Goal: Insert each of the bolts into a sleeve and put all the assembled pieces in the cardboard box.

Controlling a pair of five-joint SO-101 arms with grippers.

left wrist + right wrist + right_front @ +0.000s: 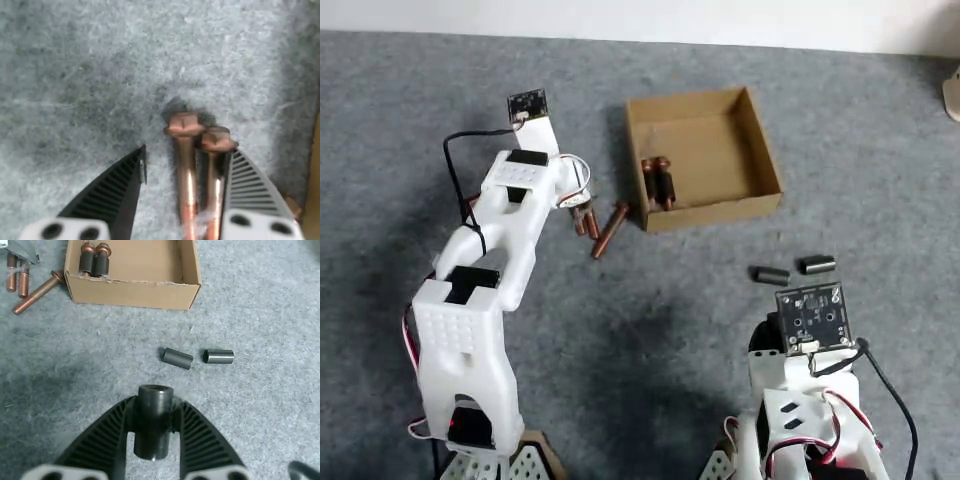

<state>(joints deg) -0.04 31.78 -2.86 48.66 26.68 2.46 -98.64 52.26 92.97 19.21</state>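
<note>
My left gripper (189, 152) is open and low over the grey carpet, with two copper bolts (185, 165) (216, 172) lying side by side between its fingers, the second against one finger. In the high view this gripper (582, 207) sits just left of the cardboard box (760, 150), and a third bolt (610, 230) lies beside it. My right gripper (156, 405) is shut on a black sleeve (155, 427), held upright. Two more sleeves (176, 358) (218, 356) lie on the carpet ahead of it. Two assembled pieces (95, 260) rest in the box's corner.
The box (132, 287) stands open between the two arms, its near wall facing my right gripper. The loose bolt (37, 290) lies just outside its corner. The right arm's wrist board (812, 315) is close to the two loose sleeves (770, 274).
</note>
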